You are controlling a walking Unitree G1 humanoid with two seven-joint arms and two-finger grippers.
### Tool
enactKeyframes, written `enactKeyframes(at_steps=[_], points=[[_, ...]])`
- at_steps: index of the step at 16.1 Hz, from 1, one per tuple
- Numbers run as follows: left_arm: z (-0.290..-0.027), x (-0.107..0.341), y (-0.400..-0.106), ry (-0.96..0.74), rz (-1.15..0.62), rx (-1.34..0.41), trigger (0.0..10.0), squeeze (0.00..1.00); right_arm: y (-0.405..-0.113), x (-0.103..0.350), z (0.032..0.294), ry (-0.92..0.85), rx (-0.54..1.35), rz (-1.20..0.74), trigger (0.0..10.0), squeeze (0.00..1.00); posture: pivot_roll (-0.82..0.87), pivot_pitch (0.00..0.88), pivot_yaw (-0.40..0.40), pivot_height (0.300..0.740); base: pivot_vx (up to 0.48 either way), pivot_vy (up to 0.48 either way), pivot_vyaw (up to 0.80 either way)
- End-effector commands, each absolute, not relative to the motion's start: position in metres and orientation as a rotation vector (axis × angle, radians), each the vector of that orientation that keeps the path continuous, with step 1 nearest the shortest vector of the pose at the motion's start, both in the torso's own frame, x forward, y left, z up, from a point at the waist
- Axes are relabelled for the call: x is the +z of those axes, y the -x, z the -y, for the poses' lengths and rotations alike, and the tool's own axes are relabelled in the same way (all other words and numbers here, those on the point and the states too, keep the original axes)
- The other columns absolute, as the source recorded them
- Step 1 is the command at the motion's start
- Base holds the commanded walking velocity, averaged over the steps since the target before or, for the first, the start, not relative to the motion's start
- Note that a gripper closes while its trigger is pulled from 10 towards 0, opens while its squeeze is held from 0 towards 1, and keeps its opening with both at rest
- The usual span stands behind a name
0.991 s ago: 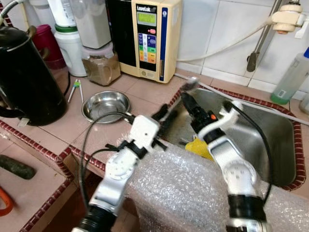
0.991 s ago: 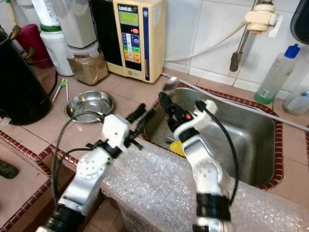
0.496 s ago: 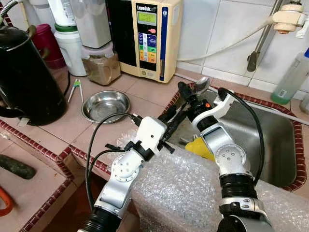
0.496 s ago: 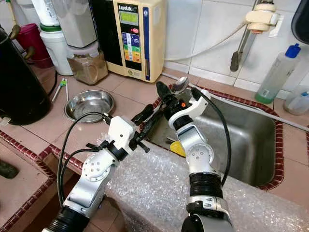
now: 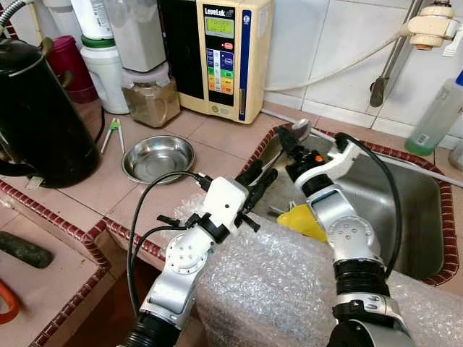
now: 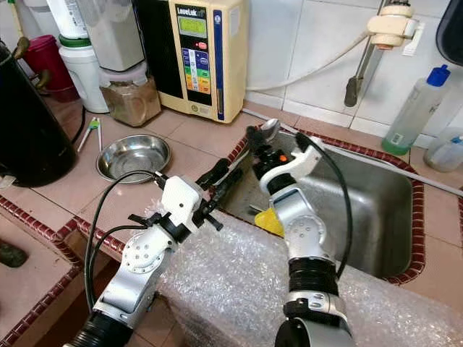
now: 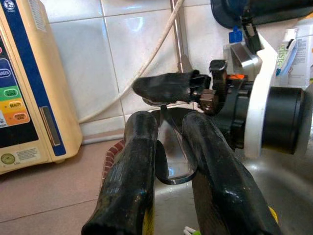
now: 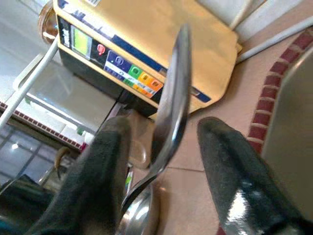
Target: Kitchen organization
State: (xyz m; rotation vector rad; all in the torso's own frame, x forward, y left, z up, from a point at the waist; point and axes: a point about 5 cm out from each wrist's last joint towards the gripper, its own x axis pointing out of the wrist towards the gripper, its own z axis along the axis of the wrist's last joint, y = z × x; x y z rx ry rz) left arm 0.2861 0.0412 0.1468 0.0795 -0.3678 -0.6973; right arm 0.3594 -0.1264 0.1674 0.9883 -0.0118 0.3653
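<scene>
Over the left rim of the steel sink (image 5: 416, 217), both arms reached forward from a counter edge wrapped in bubble wrap (image 5: 275, 289). The right gripper (image 5: 289, 139) was raised above the sink's far-left corner, its forearm bent up and back toward the tiled wall, wrist cable arching over it. A metal spoon (image 5: 300, 130) stood between its two black fingers (image 8: 98, 176), bowl uppermost; in the right wrist view the handle ran down the gap with space on either side, so whether the fingers truly pinched it could not be told.

The left gripper (image 5: 255, 182) stretched out low from the left, elbow down by the counter edge, pointing at the right gripper's fingers. Its fingers (image 7: 129, 186) were parted, and in the left wrist view the spoon's handle hung in the gap between them without clear contact.

A yellow object (image 5: 304, 223) lay in the sink just below the right forearm. On the tiled counter to the left sat a small steel bowl (image 5: 158, 157), a black kettle (image 5: 36, 116) and a cream water ionizer (image 5: 228, 54) against the wall.
</scene>
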Motion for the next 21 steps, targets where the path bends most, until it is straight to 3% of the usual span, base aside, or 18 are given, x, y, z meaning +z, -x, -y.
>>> enactKeyframes(at_steps=[1,9,19,21], points=[[-0.042,0.149,-0.287,-0.093,0.376,-0.693,0.0,0.0,-0.36,0.167,0.129,-1.01,0.353,0.01,0.0,0.0,0.02,0.046,0.019,0.74,0.0,0.0,0.0],[-0.041,0.147,-0.286,-0.097,0.372,-0.696,0.0,0.0,-0.356,0.164,0.114,-1.014,0.421,-0.05,0.0,0.0,0.02,0.049,0.02,0.74,0.0,0.0,0.0],[-0.046,0.148,-0.29,-0.099,0.356,-0.674,0.0,0.0,-0.358,0.162,0.131,-1.012,0.282,-0.003,0.0,0.0,0.01,0.051,0.03,0.74,0.0,0.0,0.0],[-0.047,0.147,-0.291,-0.1,0.346,-0.677,2.9,0.0,-0.361,0.168,0.136,-1.024,0.241,0.028,0.0,0.0,0.01,0.051,0.03,0.74,0.0,0.0,0.0]])
